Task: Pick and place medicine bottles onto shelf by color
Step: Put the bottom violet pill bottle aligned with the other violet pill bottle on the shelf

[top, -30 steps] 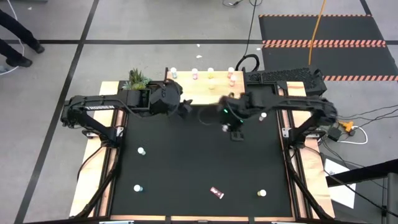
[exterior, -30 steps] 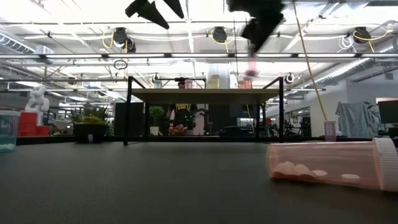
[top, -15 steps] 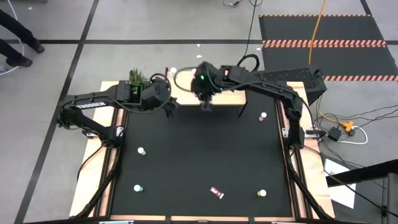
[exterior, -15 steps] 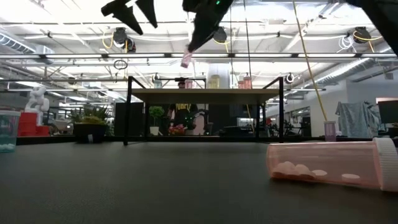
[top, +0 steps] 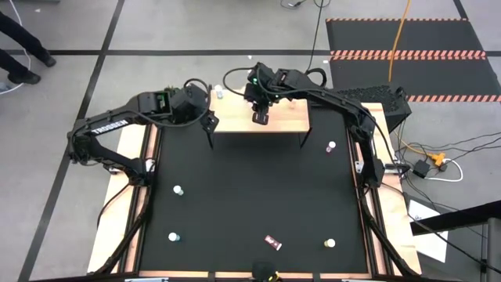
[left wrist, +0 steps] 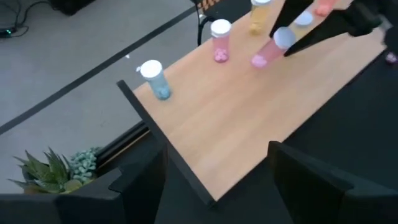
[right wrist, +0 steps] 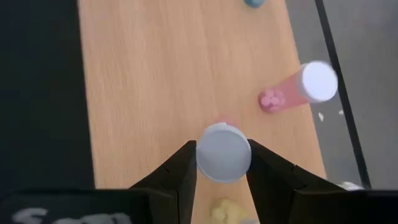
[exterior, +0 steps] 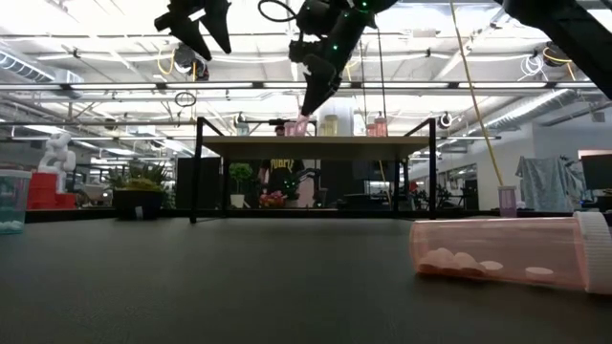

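My right gripper [right wrist: 222, 163] is shut on a pink medicine bottle with a white cap [left wrist: 273, 46], low over the wooden shelf [top: 286, 117] near its far left part. A blue bottle [left wrist: 155, 78], a pink one [left wrist: 219, 40] and a yellow one [left wrist: 260, 15] stand on their bases along the shelf's far edge. My left gripper [left wrist: 216, 149] hangs open above the shelf's near left corner and touches nothing. More bottles stand on the black mat, such as one at the left [top: 178, 190], and a pink one [exterior: 507, 253] lies on its side. My right gripper pinches the pink bottle between its two fingers at the top, by the white cap [right wrist: 224, 152]. The fingers [left wrist: 317, 31] come from above, slanting down. The bottle tilts below them, its pink bottom end [left wrist: 258, 60] at the shelf top; whether it touches, I cannot tell.
A small potted plant [top: 172, 98] stands left of the shelf. Other bottles stand on the mat at the near left [top: 173, 236], near right [top: 329, 244] and right [top: 331, 146]. The shelf's thin dark legs [exterior: 198, 172] stand on the mat's far part.
My right gripper has carried the pink bottle from above the mat, right of centre, toward the far edge and left, over the shelf, then down close to the shelf top. My left gripper has drawn back toward the left and far edge, staying open.
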`<state>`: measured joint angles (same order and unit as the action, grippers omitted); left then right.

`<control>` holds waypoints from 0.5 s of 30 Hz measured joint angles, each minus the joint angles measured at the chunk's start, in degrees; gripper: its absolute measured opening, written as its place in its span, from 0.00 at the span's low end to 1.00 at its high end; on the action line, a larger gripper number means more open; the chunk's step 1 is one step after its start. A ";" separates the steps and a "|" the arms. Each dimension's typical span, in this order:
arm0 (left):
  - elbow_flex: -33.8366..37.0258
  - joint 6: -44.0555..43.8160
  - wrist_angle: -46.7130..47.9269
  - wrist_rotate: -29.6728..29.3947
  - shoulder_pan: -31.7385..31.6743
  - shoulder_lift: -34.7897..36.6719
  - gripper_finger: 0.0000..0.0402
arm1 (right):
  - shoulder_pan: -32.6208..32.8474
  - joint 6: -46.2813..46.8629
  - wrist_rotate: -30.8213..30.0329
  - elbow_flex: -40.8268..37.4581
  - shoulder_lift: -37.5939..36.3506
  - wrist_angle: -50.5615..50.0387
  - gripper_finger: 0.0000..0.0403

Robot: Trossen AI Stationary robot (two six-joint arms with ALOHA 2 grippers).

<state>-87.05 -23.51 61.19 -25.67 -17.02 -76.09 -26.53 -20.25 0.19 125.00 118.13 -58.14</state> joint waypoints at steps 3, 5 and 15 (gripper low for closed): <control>0.00 0.37 -0.04 1.30 -1.11 0.00 0.68 | -0.10 0.09 1.48 -0.08 -0.10 0.79 0.29; 0.00 0.32 -0.04 1.69 -1.19 0.00 0.68 | -0.08 0.09 1.59 -0.12 -0.02 1.30 0.29; 0.00 -0.63 0.16 1.86 -0.87 0.00 0.68 | -0.01 -0.69 2.96 -2.81 0.69 4.79 0.29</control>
<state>-87.05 -24.14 61.35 -23.81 -17.88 -76.09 -26.55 -20.94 3.15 122.19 118.81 -53.36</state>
